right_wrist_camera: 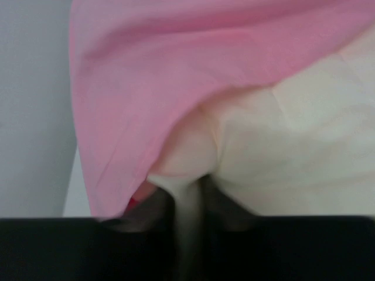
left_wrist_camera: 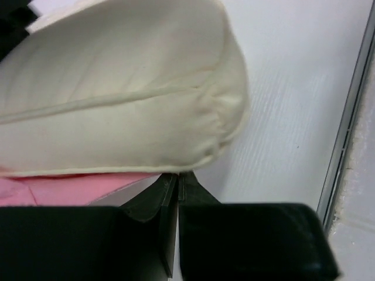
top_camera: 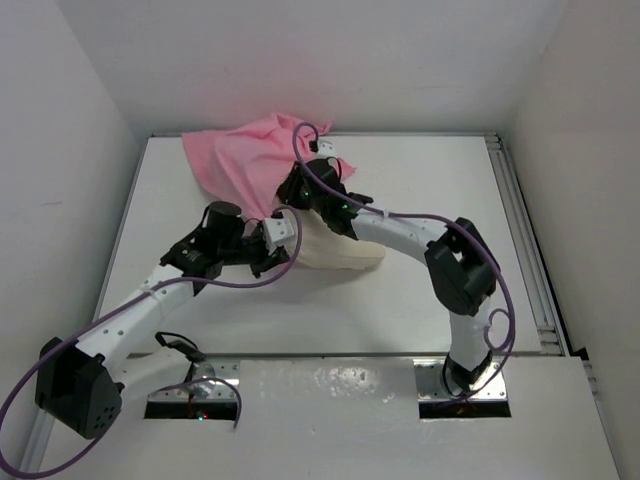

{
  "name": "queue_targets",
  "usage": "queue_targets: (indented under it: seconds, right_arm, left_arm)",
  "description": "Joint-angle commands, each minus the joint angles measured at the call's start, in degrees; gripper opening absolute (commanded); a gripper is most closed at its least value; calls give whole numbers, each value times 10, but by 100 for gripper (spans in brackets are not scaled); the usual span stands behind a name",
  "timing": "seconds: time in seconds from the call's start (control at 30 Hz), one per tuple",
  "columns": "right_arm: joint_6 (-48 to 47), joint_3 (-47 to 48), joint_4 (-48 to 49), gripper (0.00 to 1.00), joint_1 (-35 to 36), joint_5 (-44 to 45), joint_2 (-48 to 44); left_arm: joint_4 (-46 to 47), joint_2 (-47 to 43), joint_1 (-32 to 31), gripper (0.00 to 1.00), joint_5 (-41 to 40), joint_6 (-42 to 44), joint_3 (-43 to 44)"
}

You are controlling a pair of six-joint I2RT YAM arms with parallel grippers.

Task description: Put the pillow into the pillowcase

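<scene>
Partly in, by the look of it: plump cream-white rectangular pillow [top_camera: 345,252] held up above the white desk [top_camera: 430,180], its far left end tucked under the mouth of the matte pink cloth pillowcase [top_camera: 240,160], the sack itself bunched toward the back wall. Right pincer [right_wrist_camera: 187,196] opening around a fold of cream cover at the pillow's corner, pink cloth draped just above. Left pincer [left_wrist_camera: 177,186] closed, fingers pressed together just beneath the pillow's stitched edge, pink cloth right beside them; impossible to tell whether any cloth is nipped between. Probably light, soft and squashy, so likely to bulge and drag at the opening: best taken by a corner or seam, not by the fat middle. Satin likely thin, limp and slippery: best pinched firmly at the hem of the mouth, being apt to slide free. Both arms stretched forward and inward, left forearm low over the desk from the near left, right elbow thrown out to the right and bent back toward centre, wrists nearly meeting at the pillow's left end.
</scene>
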Motion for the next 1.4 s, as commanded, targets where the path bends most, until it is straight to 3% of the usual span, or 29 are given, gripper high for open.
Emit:
queue_targets:
  seconds: [0.0, 0.03, 0.07, 0.1, 0.17, 0.23, 0.3, 0.33, 0.4, 0.43, 0.47, 0.5, 0.53, 0.57, 0.67, 0.8, 0.83, 0.97, 1.2, 1.37]
  right_arm:
    - [-109, 88, 29, 38, -27, -74, 52]
    - [-156, 83, -3, 56, -23, -91, 40]
    - [-176, 45, -7, 72, -20, -114, 24]
    - [-191, 17, -8, 88, -20, -123, 3]
    - [-239, -66, 0, 98, -22, -139, -69]
    - [-269, -102, -21, 99, -31, -151, -133]
    - [-285, -127, -45, 98, -42, -174, -164]
    - [-285, -132, -60, 84, -60, -187, -178]
    - [-264, -146, -66, 40, -99, -204, -207]
    - [-252, -148, -70, 5, -115, -206, -213]
    - [-242, -148, -71, 3, -132, -208, -215]
    - [-229, -145, -72, 7, -162, -211, -213]
    - [-225, -140, -75, 19, -179, -225, -206]
    - [-221, -128, -76, 58, -193, -237, -198]
    - [-217, -85, -94, 88, -238, -266, -150]
    - [-225, -42, -126, 93, -265, -288, -78]
    - [-225, -34, -118, 94, -267, -301, -53]
    - [-210, -16, -100, 98, -274, -356, 8]
    - [-170, 31, -66, 99, -270, -408, 101]
    - [-133, 2, -20, 93, -254, -438, 134]
  left_arm:
    - [-48, -38, -18, 2, 89, 3, 49]
    - [-86, -39, -17, 7, 57, 12, 57]
    - [-107, -43, -16, 30, 43, 26, 59]
    - [-127, -45, -17, 43, 29, 57, 61]
    - [-173, -53, -15, 65, 10, 81, 69]
    - [-182, -53, -13, 71, -4, 85, 78]
    - [-181, -48, -11, 72, -8, 85, 99]
    - [-170, -35, -9, 72, -12, 83, 106]
    - [-136, -18, -8, 66, -46, 48, 123]
    - [-78, 3, -8, 59, -72, 26, 126]
    - [-46, 18, -8, 45, -106, 7, 130]
    - [-11, 36, -8, 44, -187, -24, 140]
    - [48, 82, -8, 44, -229, -32, 150]
    - [73, 107, -7, 54, -261, -33, 162]
    - [139, 219, -8, 69, -341, -6, 247]
    - [171, 371, -16, 71, -468, 29, 403]
    - [144, 438, -14, 71, -473, 31, 493]
    - [56, 569, -2, 77, -420, 38, 657]
    - [70, 665, 6, 85, -419, 43, 677]
    - [161, 724, 18, 74, -531, 30, 692]
